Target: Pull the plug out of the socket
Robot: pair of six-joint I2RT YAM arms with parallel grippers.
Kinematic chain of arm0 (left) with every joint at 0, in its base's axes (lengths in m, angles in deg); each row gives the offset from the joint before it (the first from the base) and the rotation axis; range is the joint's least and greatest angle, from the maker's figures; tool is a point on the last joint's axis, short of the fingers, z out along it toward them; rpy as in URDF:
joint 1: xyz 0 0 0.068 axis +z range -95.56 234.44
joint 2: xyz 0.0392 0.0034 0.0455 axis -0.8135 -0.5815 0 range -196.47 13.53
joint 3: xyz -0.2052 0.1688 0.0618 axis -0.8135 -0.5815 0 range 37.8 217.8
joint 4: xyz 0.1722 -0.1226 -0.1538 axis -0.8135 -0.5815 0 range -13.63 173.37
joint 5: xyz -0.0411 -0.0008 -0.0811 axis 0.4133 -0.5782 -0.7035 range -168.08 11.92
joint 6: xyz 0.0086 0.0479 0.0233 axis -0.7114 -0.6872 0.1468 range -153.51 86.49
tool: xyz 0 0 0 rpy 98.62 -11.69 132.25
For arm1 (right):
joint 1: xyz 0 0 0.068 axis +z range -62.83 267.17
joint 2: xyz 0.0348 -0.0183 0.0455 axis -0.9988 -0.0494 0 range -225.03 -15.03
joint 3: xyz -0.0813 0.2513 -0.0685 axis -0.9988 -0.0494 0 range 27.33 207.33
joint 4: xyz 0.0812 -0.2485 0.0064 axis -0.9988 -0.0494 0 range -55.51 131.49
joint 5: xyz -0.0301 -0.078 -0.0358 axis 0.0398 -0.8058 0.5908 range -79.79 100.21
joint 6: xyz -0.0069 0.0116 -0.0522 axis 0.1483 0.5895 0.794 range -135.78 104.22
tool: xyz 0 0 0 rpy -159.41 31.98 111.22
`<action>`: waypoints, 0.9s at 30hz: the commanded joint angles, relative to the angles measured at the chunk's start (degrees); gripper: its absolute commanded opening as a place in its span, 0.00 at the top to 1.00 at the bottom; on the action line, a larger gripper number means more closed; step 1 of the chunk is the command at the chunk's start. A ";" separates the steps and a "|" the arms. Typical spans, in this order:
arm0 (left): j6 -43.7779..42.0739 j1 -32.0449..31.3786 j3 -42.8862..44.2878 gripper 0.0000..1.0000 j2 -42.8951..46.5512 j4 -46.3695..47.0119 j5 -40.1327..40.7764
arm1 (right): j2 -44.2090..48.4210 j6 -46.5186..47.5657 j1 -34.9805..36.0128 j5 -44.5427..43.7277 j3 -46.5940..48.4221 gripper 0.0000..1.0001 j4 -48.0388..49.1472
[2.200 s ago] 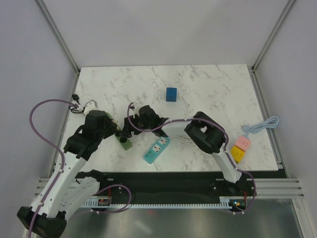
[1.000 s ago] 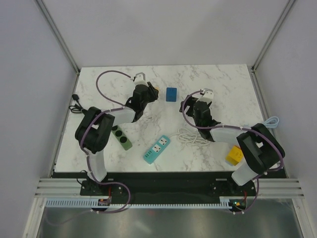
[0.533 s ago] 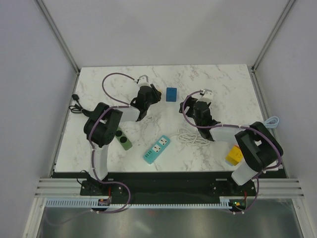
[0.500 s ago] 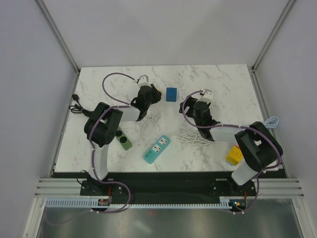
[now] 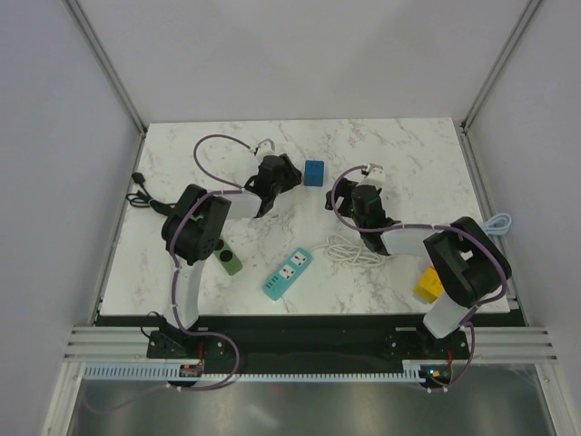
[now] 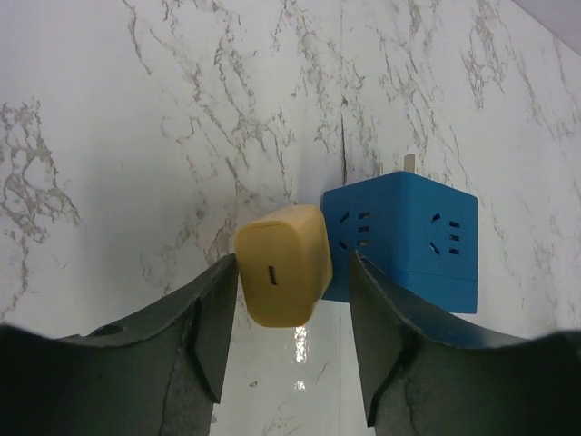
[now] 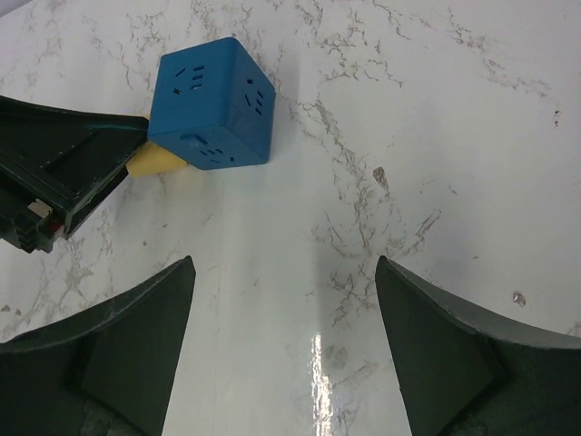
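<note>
Straddling a pale yellow rounded plug [image 6: 283, 263], the left end effector [image 6: 292, 271] shows in its wrist view as two dark fingers [image 6: 207, 338] rising from the bottom edge. It is open: the finger at frame left touches the plug's side, and the other stands just beside it with a sliver of gap. The plug sits against the left face of a blue cube socket [image 6: 404, 238], right of centre on the white marble counter [image 6: 127, 136].

From the right wrist, the right end effector [image 7: 283, 272] is spread wide over bare counter, holding nothing. The cube lies in the upper left, well apart from it, with a corner of the plug peeking out at its lower left beside the other arm's dark finger.

From above, the left arm reaches from the lower left up to the cube's left side, and the right arm bends in from the lower right. Against half a second ago, the left end effector has edged closer to the cube, and the right wrist sits slightly further left.
</note>
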 commanded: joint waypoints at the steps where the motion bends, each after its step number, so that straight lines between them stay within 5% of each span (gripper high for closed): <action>1: 3.11 -0.30 2.31 0.40 -0.22 -1.80 1.23 | -0.76 -0.03 -0.45 1.80 2.60 0.11 0.43; 7: 4.08 -0.30 -0.58 0.02 3.46 -3.22 2.90 | -1.11 0.40 -0.71 2.95 3.74 0.11 -0.63; 10: 4.25 -0.30 -3.92 0.00 8.56 -4.26 5.01 | -0.50 0.58 -0.62 2.77 3.57 0.11 -1.24; 17: 3.55 -0.30 -8.41 0.02 25.77 -22.44 6.87 | 0.38 -0.30 -0.19 6.18 3.29 0.13 -3.51; 22: 5.03 -0.30 -23.92 0.04 47.01 -24.49 -4.45 | 0.03 3.65 6.22 9.10 11.55 0.16 -18.42; 27: 8.03 -0.30 -36.25 0.05 61.55 -27.38 -15.36 | 4.41 2.70 13.34 11.20 9.64 0.15 -26.20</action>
